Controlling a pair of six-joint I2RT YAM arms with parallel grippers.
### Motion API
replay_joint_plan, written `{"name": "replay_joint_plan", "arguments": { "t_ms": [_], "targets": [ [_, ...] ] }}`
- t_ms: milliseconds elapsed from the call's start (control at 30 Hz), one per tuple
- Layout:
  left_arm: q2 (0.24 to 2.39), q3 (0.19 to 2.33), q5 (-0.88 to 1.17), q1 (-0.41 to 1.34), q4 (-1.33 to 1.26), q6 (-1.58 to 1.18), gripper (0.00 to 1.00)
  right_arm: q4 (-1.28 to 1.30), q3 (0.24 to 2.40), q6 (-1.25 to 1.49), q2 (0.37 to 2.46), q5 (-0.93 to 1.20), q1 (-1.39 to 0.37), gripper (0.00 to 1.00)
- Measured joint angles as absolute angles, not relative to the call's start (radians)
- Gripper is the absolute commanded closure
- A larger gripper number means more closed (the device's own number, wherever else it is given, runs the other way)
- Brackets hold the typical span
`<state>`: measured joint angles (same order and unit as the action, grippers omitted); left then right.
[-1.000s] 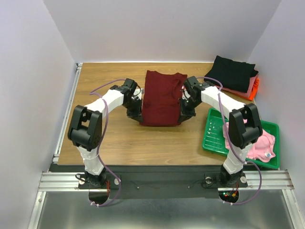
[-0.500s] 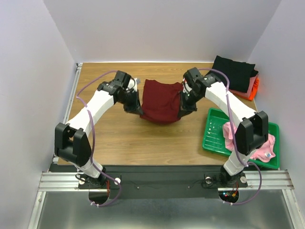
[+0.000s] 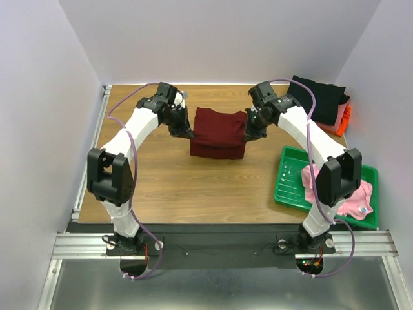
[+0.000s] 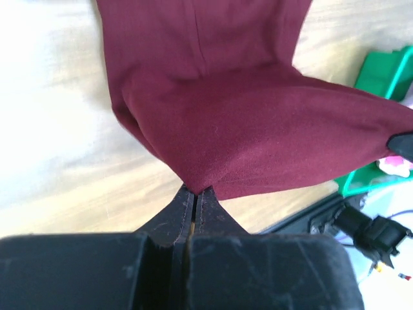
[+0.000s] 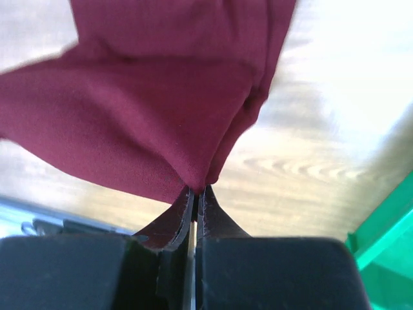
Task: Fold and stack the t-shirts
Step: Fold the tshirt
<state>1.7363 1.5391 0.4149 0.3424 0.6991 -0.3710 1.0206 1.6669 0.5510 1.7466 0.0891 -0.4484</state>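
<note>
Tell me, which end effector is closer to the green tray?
Right. The right end effector holds the maroon t-shirt's edge nearest the green tray; the left end effector holds its far edge.

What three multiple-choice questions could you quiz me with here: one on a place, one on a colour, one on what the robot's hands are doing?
1. Where does the green tray sit?
A far left corner; B near right; C dead centre.
2. What colour is the t-shirt in the middle?
A maroon; B white; C blue.
3. How do the left hand and right hand stand?
A both wide open; B both shut on the t-shirt; C one open, one shut.

Answers: B, the overhead view shows it near the right front edge; A, the cloth is dark red; B, each wrist view shows closed fingers pinching cloth.
</note>
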Motion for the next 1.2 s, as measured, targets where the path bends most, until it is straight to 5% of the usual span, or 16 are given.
{"name": "replay_joint_plan", "arguments": {
  "t_ms": [1200],
  "targets": [
    [2.261,2.103,0.49,0.288,0.67,-0.322,1.0,0.823,1.942,0.545,2.119,0.045,-0.279,1.0]
  ]
}}
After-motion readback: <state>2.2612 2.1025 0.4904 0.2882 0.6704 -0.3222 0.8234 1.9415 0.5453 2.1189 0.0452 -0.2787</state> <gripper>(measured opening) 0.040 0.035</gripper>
